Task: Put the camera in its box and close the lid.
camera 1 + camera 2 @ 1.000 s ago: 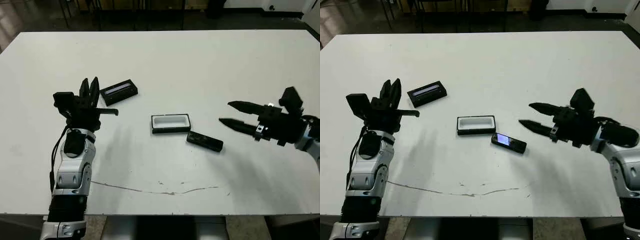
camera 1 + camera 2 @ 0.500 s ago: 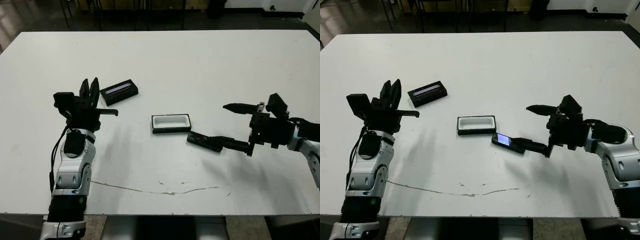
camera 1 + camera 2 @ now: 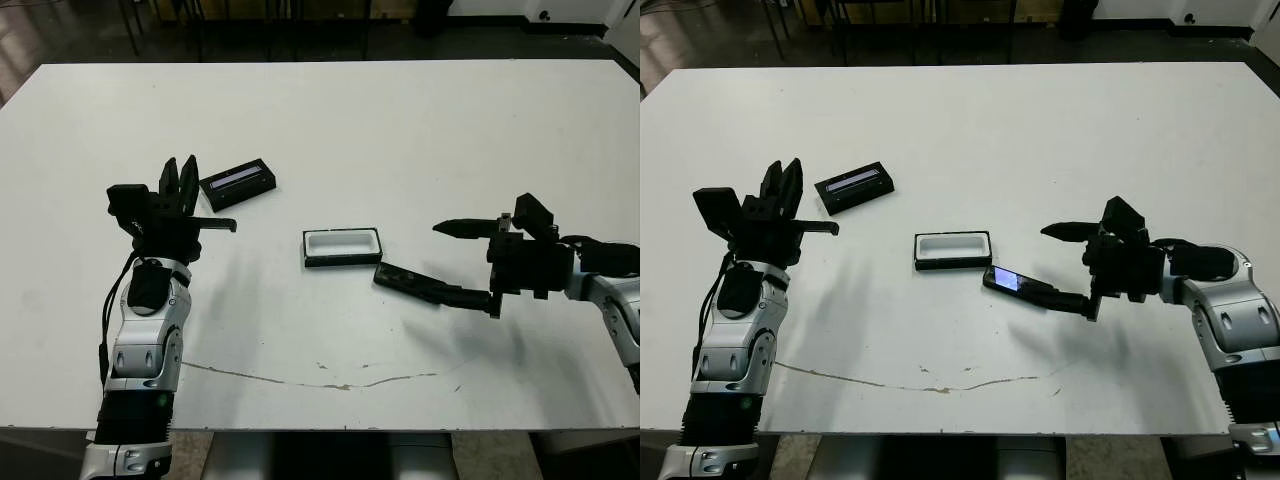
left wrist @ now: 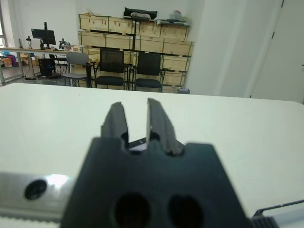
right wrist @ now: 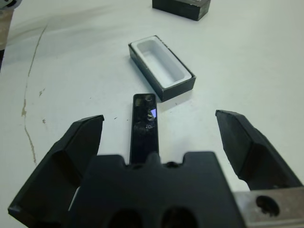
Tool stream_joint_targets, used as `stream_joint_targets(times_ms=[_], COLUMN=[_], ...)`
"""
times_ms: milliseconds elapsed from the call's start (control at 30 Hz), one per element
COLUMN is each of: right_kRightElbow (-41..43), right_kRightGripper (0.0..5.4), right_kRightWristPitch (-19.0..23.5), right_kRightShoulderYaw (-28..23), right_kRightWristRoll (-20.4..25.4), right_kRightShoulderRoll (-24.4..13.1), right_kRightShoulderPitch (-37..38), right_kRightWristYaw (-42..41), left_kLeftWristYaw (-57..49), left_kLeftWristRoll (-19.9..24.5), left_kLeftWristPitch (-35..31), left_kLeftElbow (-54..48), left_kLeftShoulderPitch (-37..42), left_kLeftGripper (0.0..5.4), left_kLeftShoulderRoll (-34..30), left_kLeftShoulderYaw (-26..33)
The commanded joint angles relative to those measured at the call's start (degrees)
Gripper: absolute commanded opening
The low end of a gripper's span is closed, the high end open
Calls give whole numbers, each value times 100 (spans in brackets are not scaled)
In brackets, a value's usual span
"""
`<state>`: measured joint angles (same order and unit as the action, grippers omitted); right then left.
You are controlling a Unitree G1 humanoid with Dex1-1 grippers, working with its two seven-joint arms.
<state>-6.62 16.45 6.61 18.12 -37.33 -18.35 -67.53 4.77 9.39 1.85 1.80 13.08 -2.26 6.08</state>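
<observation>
The camera (image 3: 404, 282), a slim glossy black bar, lies flat on the white table just right of the box (image 3: 342, 246), an open tray with black walls and white lining. The lid (image 3: 238, 181), black with a pale strip, rests further left. My right gripper (image 3: 438, 260) is open and low over the table, its fingers (image 5: 80, 142) straddling the camera's right end (image 5: 144, 128) without gripping it. One finger overlaps the camera in the head views. My left gripper (image 3: 179, 176) is held up beside the lid, its fingers close together and holding nothing.
A thin dark scratch (image 3: 320, 381) runs along the table near its front edge. Chairs (image 4: 111, 66) and wooden crates (image 4: 137, 33) stand beyond the table's far edge.
My right gripper has moved left and down to the camera, so its open fingers now straddle the camera's end. The left arm, box and lid have not moved.
</observation>
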Motion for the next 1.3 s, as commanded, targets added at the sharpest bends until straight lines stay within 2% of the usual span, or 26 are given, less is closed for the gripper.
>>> stream_joint_targets(times_ms=[33, 167, 833, 933, 1067, 1200, 1300], right_kRightElbow=[-9, -92, -115, 42, 218, 229, 173], right_kRightGripper=[539, 539, 539, 505, 409, 325, 258], right_kRightWristPitch=[70, -100, -267, 2, 155, 208, 57], right_kRightShoulderYaw=[71, 105, 184, 110, 61, 85, 133], right_kRightWristRoll=[-58, -130, -506, -437, -410, -372, -399], right_kRightShoulderRoll=[-11, 43, 174, 212, 239, 234, 231], right_kRightShoulderPitch=[101, 177, 508, 569, 630, 582, 518], right_kRightWristYaw=[-10, 17, 534, 732, 920, 877, 783], left_kLeftWristYaw=[-2, -12, -41, -31, -22, -31, -60], left_kLeftWristRoll=[-33, -16, -54, -50, -74, -61, -84], left_kLeftWristPitch=[-102, -157, -174, -156, -100, -150, -165], left_kLeftElbow=[80, 49, 21, 36, 65, 39, 26], left_kLeftShoulderPitch=[-69, -61, -82, -86, -89, -99, -101], left_kLeftGripper=[0, 0, 0, 0, 0, 0, 0], left_kLeftShoulderRoll=[-67, -64, -32, -31, -43, -37, -36], left_kLeftShoulderYaw=[28, 34, 22, 23, 17, 20, 17])
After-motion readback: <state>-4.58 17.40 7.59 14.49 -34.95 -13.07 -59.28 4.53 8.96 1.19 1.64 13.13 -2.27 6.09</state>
